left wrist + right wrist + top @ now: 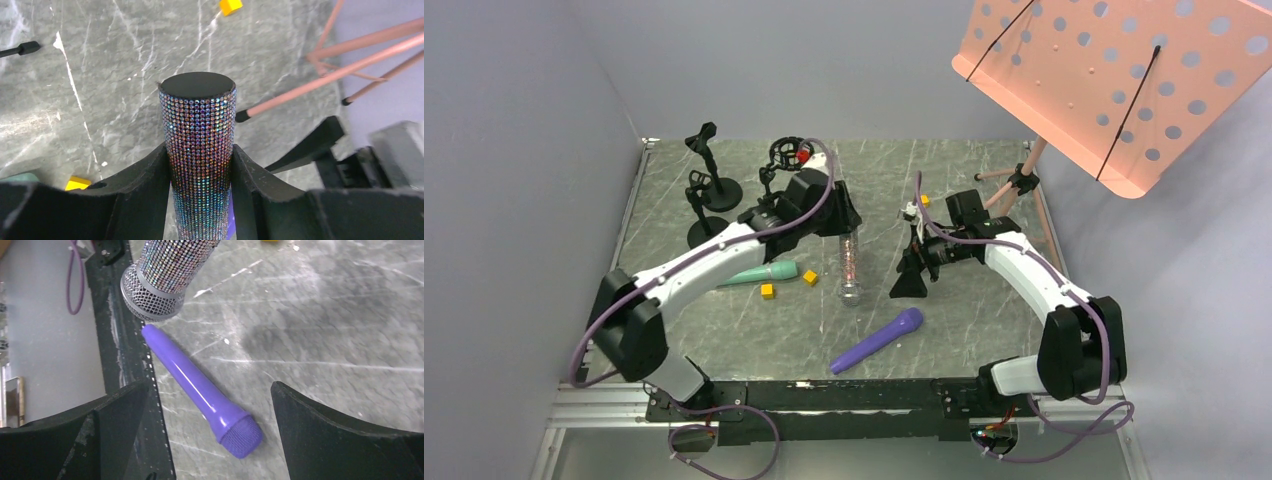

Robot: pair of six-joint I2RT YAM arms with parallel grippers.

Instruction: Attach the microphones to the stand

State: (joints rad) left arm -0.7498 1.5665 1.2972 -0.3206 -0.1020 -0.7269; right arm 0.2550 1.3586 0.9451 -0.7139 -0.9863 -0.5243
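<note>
Grey marbled tabletop (pixel 969 165) lies under both arms. Our left tool (pixel 199 152) is clenched on the glittery microphone (pixel 199 112), gripping the handle just below its flat black end, with the mesh head pointing toward the near edge. We judge it stiff and fairly light, and its studded skin unlikely to slip. Our right tool (pixel 207 387) is released, jaws wide, above the purple microphone (pixel 220 412). The teal microphone (pixel 759 273) lies beside yellow cubes (pixel 767 291), and black stands (pixel 714 185) rise at the back left.

Lab booth: plain grey walls (pixel 514 150), marbled table (pixel 984 330).
</note>
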